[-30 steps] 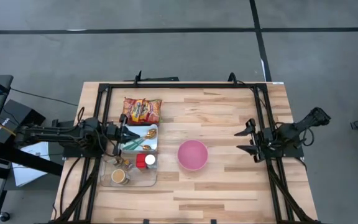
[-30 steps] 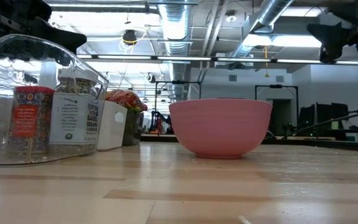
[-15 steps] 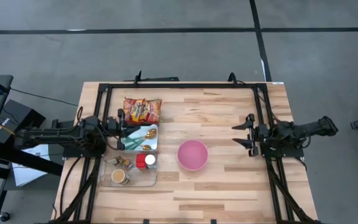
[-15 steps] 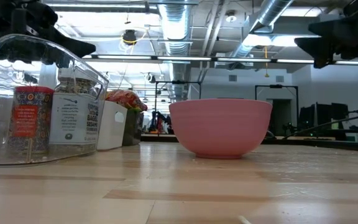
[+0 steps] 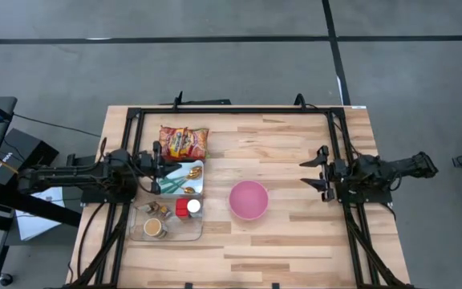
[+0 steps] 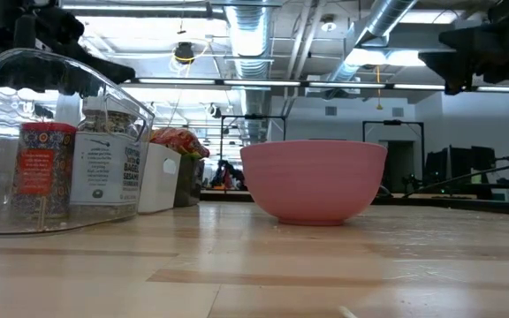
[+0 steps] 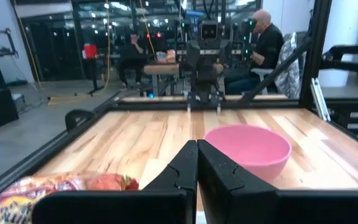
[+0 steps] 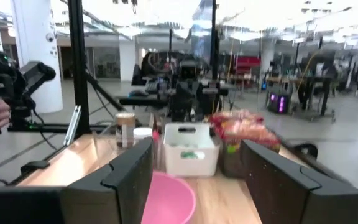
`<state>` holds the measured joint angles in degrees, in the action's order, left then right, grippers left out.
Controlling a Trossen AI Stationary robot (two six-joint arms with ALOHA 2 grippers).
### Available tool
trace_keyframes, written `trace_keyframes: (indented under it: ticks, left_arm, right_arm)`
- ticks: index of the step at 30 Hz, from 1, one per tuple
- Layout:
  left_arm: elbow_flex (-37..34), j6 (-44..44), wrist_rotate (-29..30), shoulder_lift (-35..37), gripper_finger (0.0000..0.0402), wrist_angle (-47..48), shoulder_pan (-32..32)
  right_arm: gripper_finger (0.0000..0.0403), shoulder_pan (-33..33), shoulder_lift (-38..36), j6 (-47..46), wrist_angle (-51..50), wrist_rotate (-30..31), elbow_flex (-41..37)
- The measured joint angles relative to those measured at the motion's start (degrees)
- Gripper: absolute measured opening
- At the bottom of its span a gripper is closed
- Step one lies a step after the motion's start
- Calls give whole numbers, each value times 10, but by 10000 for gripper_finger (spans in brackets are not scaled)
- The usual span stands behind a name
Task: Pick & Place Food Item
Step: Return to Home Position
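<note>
A red and yellow snack bag (image 5: 184, 142) sits in a dark box at the far left. Beside it stands a white bin (image 5: 181, 178) holding spoons. A pink bowl (image 5: 249, 199) rests on its base at the table's middle. My left gripper (image 5: 158, 163) hovers shut and level above the bin's left rim, its fingers pressed together (image 7: 197, 149) and pointing at the bowl (image 7: 248, 147). My right gripper (image 5: 311, 172) hangs open at the right, well off the bowl (image 8: 166, 198), with nothing between its fingers.
A clear container (image 5: 167, 218) with spice jars sits just nearer than the white bin. A black frame (image 5: 231, 111) runs around the tabletop. Bare wood lies between the bowl and my right gripper. People sit beyond the table's right side in the left wrist view.
My left gripper has swung its tips a little toward the far edge, staying shut. My right gripper has swung toward the far edge and turned to point straight at the table's left, staying open.
</note>
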<state>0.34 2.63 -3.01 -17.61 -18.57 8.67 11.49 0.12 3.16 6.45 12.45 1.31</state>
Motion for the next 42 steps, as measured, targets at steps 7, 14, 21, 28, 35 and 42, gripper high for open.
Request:
trace_keyframes:
  ticks: [7, 14, 21, 28, 35, 42]
  left_arm:
    - [0, -3, -17, 0, 0, -12, 0]
    - [0, 7, -37, 0, 0, -18, 0]
    - [0, 13, -37, 0, 1, -22, 0]
    - [0, 14, -37, 0, 2, -21, 0]
    - [0, 14, -37, 0, 2, -21, 0]
    - [0, 14, -37, 0, 2, -21, 0]
  right_arm:
    - [213, 0, 0, -10, -51, -14, 2]
    - [189, 0, 0, -16, -67, -51, 2]
    - [174, 1, 0, -27, -46, -50, 2]
    - [175, 0, 2, -37, -64, -49, 2]
    - [176, 0, 2, -37, -63, -49, 2]
    - [177, 0, 2, -37, -63, -49, 2]
